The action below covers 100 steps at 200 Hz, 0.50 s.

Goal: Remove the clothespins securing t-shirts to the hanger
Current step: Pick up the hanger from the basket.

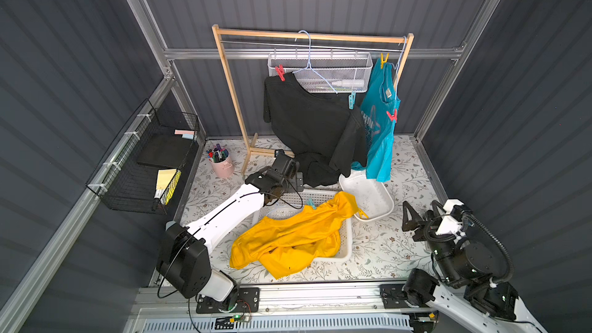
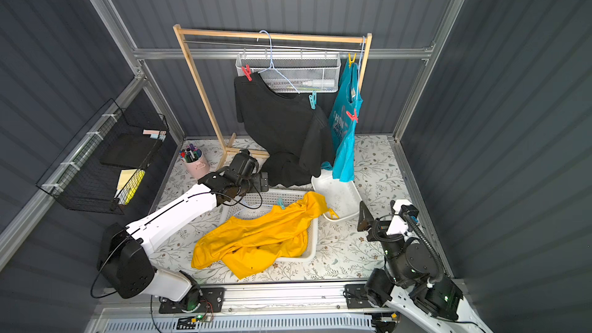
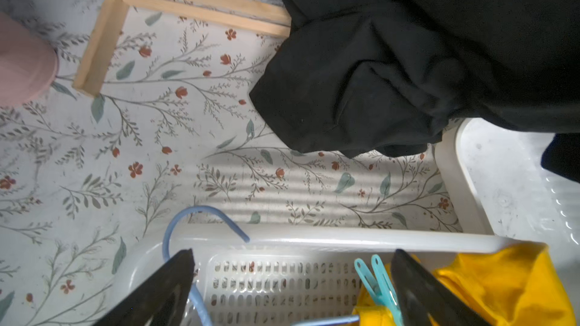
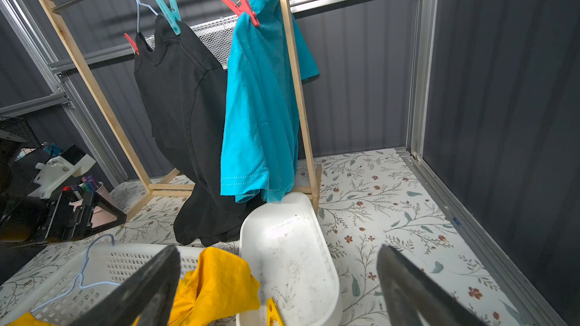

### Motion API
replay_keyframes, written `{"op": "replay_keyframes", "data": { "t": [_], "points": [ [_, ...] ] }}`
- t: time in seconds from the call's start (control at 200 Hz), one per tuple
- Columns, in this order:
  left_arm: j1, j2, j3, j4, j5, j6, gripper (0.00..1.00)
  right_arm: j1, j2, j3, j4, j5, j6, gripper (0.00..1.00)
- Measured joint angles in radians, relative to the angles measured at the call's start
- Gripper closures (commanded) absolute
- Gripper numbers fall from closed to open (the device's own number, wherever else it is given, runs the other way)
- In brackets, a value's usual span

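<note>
Just beside left tool [image 3: 293, 257], teal clothespin [image 3: 378, 286].

left arm [image 1: 224, 214]: white shell links, black joint housings, thin black cable [image 1: 158, 287] looped outside
right arm [image 1: 448, 261]: black joints, white wrist mount, corrugated black hose [image 1: 506, 248]
fingers [image 3: 163, 290]: black, wedge-shaped

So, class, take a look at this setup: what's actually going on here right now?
Shirts are being unpegged. The black shirt and the teal shirt hang, still pegged, from the wooden rack. The yellow shirt lies across the white basket with a teal peg on it. The left gripper hovers open near that peg; the right gripper stands open by the white tub. Neither holds anything.
</note>
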Motion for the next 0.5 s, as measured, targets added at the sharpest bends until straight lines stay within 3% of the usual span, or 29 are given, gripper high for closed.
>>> {"op": "replay_keyframes", "data": {
  "t": [0.195, 0.5],
  "points": [
    [0.092, 0.019, -0.019, -0.023, 0.074, -0.061, 0.0, 0.0, 0.0, 0.0, -0.001, 0.007, 0.003, 0.01],
    [0.131, 0.019, -0.091, -0.032, 0.144, -0.136, 0.0, 0.0, 0.0, 0.0, -0.003, 0.007, 0.009, 0.01]
  ]
}}
